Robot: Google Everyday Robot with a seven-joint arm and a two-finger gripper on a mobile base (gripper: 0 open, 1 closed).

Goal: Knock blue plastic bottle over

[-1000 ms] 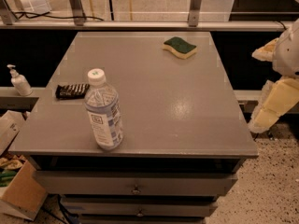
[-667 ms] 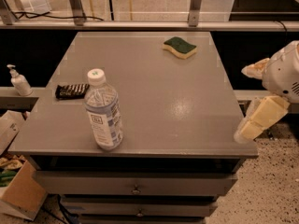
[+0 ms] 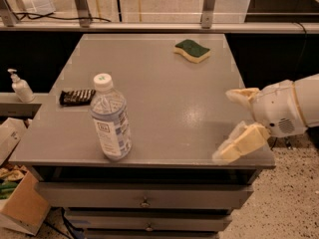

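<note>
Left of centre in the frame, close to the front edge of the flat grey metal table (image 3: 164, 78): tall clear blue plastic bottle (image 3: 110, 118), upright, with white screw cap (image 3: 103, 79) and pale blue-and-white label (image 3: 110, 133) bearing a small square mark. Probably light, with thin walls yielding a little under pressure; impossible to tell how much water inside. Narrow base and tall body, so likely easy to tip. No need to take hold at all: better to push sideways high on the body, at the shoulder just under the cap. Low near the base, a risk of only sliding on the smooth top. Once down, likely to roll, maybe toward the front edge.

Near the bottle, to its upper left: small dark ridged packet (image 3: 77, 96), flat on the table and not touching. Far off, at the upper right of the table: green-and-yellow sponge (image 3: 192, 50). Off the table, at the left edge of the frame: small white pump dispenser bottle (image 3: 21, 86), not the target. Below the table top: grey drawers (image 3: 144, 195).

At the right side of the frame, over the front right corner of the table: white-bodied gripper (image 3: 240, 119), with two cream-coloured fingers (image 3: 242, 94) spread wide and nothing between them. Well apart from the bottle, with bare table top between. Knocking over judged as not yet done; next, probably a sweep to the left at shoulder height.
</note>
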